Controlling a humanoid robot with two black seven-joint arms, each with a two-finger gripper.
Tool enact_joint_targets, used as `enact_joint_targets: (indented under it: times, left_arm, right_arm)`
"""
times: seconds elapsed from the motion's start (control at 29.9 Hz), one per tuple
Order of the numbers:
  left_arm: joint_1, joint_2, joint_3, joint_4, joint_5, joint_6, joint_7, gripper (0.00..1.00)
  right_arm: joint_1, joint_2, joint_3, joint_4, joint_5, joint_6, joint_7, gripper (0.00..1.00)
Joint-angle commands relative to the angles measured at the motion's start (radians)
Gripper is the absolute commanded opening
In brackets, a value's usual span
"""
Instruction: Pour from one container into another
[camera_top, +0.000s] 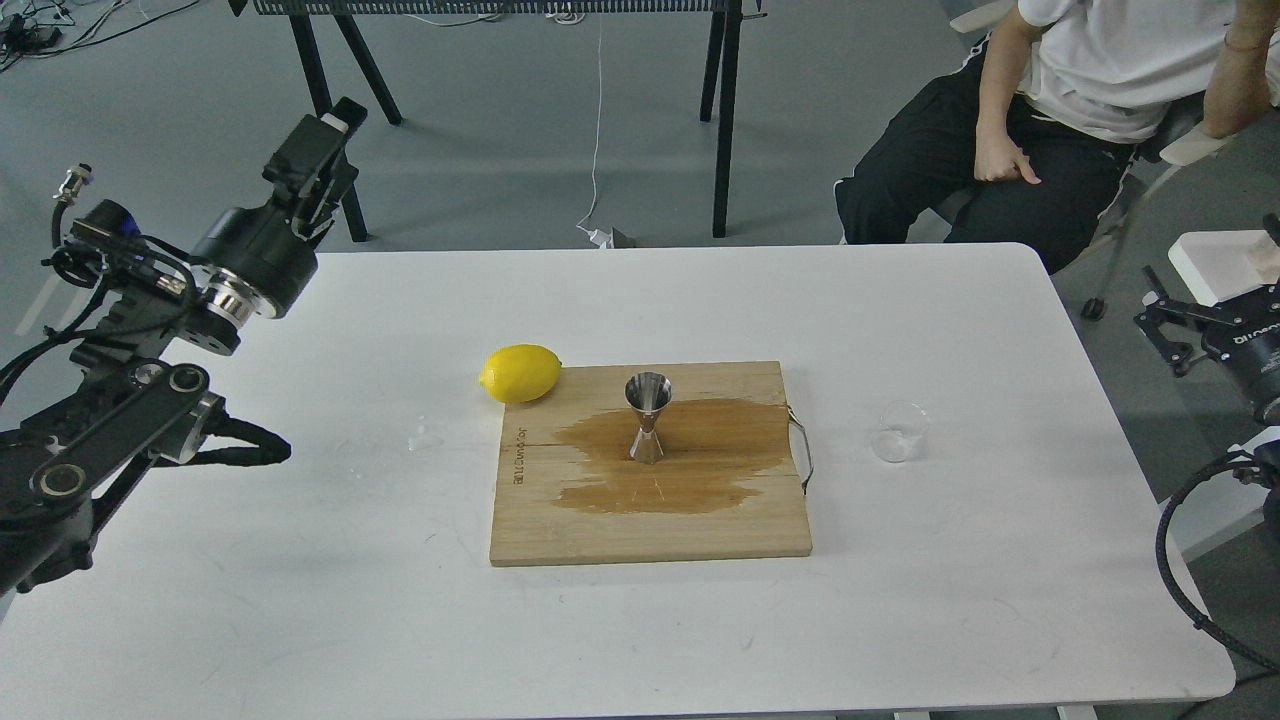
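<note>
Left gripper (322, 135) raised high off the table's far-left corner, fingers pressed together as far as can be judged, grasping nothing. Right gripper (1165, 325) barely inside the right edge, dark and partly cut off; cannot tell whether parted or closed, though nothing seen in it.

Glass cup (899, 431) upright on the white table (300, 600), just right of the wooden board (650, 535), near its metal handle (803, 450). Contents not readable through the clear glass. Steel jigger (648, 417) upright mid-board, standing in a wide damp stain (700, 470). Lemon (520, 373) touching the board's far-left corner, well clear of any pouring path.

Key relation: cup lying left of and slightly nearer than the right gripper, with open table between; left gripper well apart, beyond board and jigger. Right arm clearly the nearer 1. Cup short and round, axis vertical, so probably a sideways grasp from the right, then a carry leftward over the handle to the jigger's narrow mouth. Small target, wet board already: spill risk likely.
</note>
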Motion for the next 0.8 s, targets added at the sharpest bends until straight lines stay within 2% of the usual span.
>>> enact_joint_targets:
  times: [0.0, 0.17, 0.3, 0.5, 0.6, 0.77]
  left_arm:
    - [-0.009, -0.010, -0.062, 0.066, -0.150, -0.141, 0.001, 1.00]
    - [-0.034, -0.050, -0.074, 0.187, -0.386, -0.281, 0.012, 1.00]
    - [-0.032, -0.053, -0.071, 0.243, -0.523, -0.355, 0.010, 1.00]
    - [-0.032, -0.069, -0.068, 0.267, -0.631, -0.367, 0.009, 1.00]
    - [-0.032, -0.069, -0.068, 0.269, -0.638, -0.367, 0.010, 1.00]
    - [-0.028, -0.075, -0.067, 0.269, -0.638, -0.361, 0.009, 1.00]
  right_arm:
    - [-0.039, -0.002, 0.032, 0.057, 0.002, 0.000, 0.002, 1.00]
    - [-0.052, 0.012, 0.006, 0.071, 0.002, 0.000, 0.001, 1.00]
    - [-0.139, 0.056, 0.029, 0.167, 0.005, 0.000, 0.008, 1.00]
    - [-0.331, 0.138, 0.085, 0.319, 0.011, 0.000, 0.043, 1.00]
    - [-0.381, 0.144, 0.095, 0.326, 0.012, 0.000, 0.095, 1.00]
    - [-0.449, 0.168, 0.056, 0.361, 0.132, 0.000, 0.088, 1.00]
